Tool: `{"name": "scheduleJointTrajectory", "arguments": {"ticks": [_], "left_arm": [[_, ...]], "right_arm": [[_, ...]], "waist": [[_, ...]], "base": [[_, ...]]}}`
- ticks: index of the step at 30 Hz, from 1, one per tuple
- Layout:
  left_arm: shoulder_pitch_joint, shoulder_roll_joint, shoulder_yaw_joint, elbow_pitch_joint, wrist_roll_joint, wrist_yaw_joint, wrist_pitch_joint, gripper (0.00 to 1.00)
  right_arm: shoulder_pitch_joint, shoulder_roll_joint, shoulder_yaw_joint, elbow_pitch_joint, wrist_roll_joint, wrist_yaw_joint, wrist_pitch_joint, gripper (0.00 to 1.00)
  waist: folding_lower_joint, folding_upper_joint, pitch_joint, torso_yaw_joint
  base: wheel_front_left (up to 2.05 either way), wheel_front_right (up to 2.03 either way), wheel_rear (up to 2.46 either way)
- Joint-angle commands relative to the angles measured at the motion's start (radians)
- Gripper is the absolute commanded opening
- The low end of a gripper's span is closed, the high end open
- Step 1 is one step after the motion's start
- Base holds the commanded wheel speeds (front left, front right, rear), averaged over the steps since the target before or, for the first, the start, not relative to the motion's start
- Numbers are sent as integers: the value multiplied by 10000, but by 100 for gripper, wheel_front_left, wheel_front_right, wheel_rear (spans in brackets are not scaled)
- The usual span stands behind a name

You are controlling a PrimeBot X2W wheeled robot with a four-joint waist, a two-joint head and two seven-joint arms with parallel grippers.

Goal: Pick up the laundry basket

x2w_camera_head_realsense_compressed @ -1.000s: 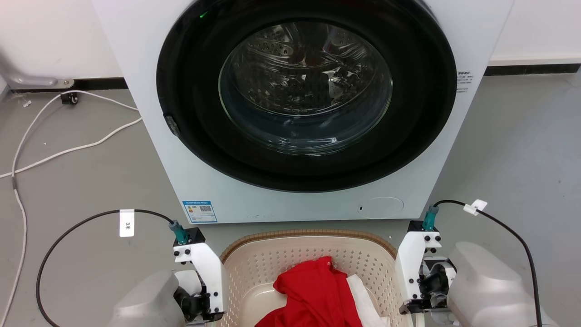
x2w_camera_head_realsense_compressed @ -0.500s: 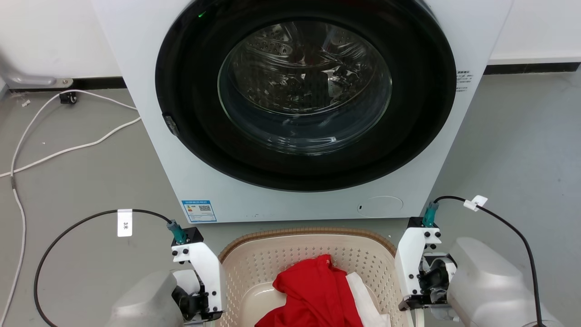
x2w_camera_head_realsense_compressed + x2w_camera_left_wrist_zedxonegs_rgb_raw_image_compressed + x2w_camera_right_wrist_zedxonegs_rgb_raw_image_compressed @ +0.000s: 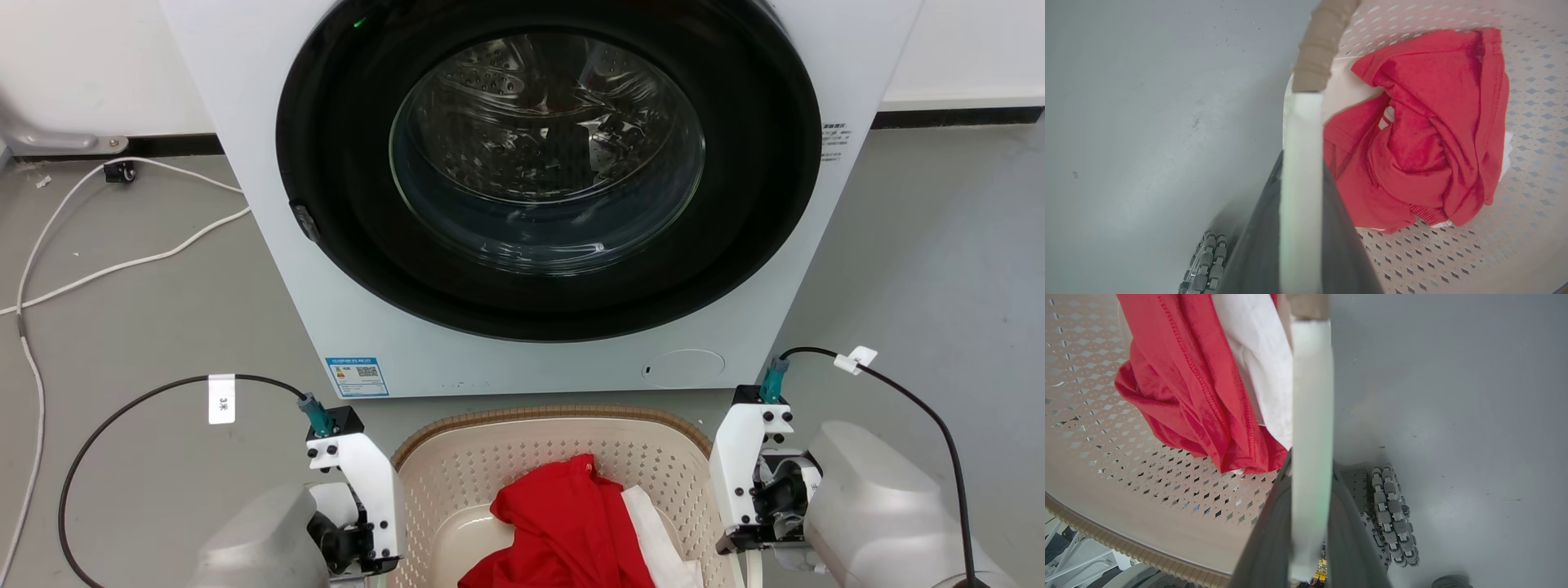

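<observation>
Both arms flank the laundry basket (image 3: pixel 555 457) in front of the washer (image 3: pixel 539 204) — left hand (image 3: pixel 1300 175) clamped on one white loop handle (image 3: pixel 1302 122), right hand (image 3: pixel 1310 469) on the other; lift should go straight up, kept level.

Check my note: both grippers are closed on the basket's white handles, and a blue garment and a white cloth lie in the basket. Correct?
One slip: the garment is red, not blue, as the head view shows. Otherwise right: it lies with the white cloth in the laundry basket, and the left gripper and right gripper clamp its white handles.
</observation>
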Motion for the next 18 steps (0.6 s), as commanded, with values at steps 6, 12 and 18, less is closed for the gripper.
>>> {"name": "scheduleJointTrajectory", "arguments": {"ticks": [6,12,18], "left_arm": [[-171,-252,-26,-174,-111,-110,-63,0],[-145,-226,-44,-175,-146,-110,-92,0],[-149,-218,-64,-201,-179,-110,-113,0]], "right_arm": [[-135,327,-4,-128,217,135,29,0],[-115,328,78,-145,316,135,32,0],[-144,328,150,-142,386,136,12,0]], "waist": [[0,0,-18,29],[0,0,-28,29],[0,0,-18,27]], "base": [[0,0,0],[0,0,0],[0,0,0]]}}
